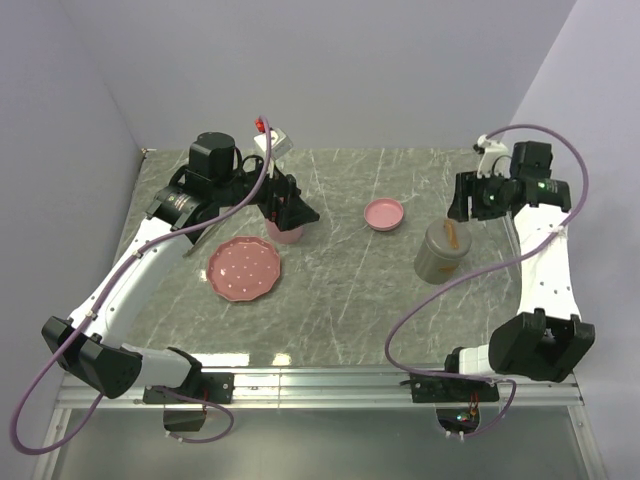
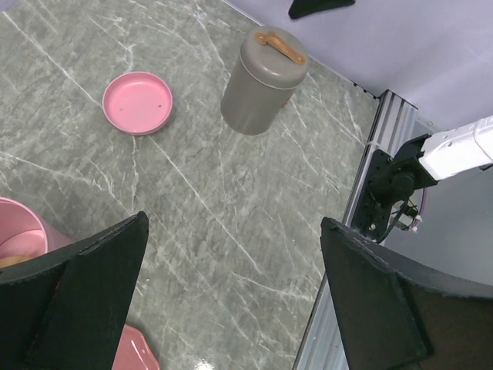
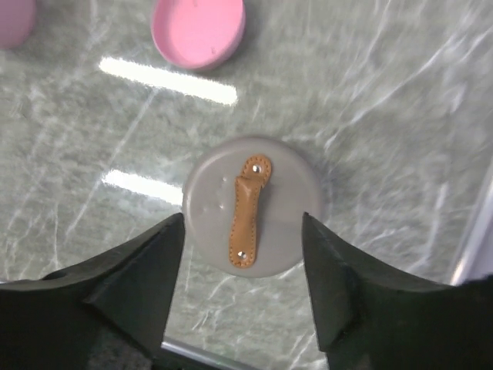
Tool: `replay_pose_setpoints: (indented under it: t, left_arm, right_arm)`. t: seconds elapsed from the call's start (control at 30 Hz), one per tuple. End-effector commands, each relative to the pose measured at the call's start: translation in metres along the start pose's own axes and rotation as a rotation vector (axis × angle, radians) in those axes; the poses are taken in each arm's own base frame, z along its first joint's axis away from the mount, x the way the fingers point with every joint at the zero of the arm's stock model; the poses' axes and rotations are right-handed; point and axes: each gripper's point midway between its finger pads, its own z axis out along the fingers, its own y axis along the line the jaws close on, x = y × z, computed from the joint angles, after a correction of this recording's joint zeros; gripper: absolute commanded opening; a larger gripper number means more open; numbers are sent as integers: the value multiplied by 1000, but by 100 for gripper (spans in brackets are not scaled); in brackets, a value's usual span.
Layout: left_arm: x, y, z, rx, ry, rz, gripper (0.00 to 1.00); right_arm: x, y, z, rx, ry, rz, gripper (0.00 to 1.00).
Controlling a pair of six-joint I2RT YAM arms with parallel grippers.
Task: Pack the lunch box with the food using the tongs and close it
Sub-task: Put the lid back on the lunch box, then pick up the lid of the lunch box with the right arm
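The grey round lunch box (image 1: pixel 442 252) (image 2: pixel 262 81) stands right of centre with its lid on, a tan strap (image 3: pixel 245 220) across the top. My right gripper (image 1: pixel 468 212) (image 3: pixel 243 223) hangs open above it, one finger on each side of the lid and nothing held. My left gripper (image 1: pixel 290 215) (image 2: pixel 233 223) is wide open and empty over a pink cup (image 1: pixel 285 233) (image 2: pixel 19 227). Something pale shows inside that cup; I cannot tell what it is. The pink dotted plate (image 1: pixel 244 268) carries no food. The tongs lie on the table under my left arm.
A shallow pink dish (image 1: pixel 384 214) (image 2: pixel 137 102) (image 3: pixel 199 31) lies between the cup and the lunch box. A metal rail (image 1: pixel 320 378) runs along the near table edge, and walls close in the back and both sides.
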Motion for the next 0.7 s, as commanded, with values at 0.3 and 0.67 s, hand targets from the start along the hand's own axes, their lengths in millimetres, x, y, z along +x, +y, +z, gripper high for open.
replay_pose_setpoints:
  t: [0.3,0.67]
  left_arm:
    - [-31,2,-18,129,-100,-112,99]
    - [-32,39,-34,127,-137,-258,99]
  right_arm:
    - [-62,76,-17,-38,-83,-442,80]
    - [-34,114,96,-57,234,-763,79]
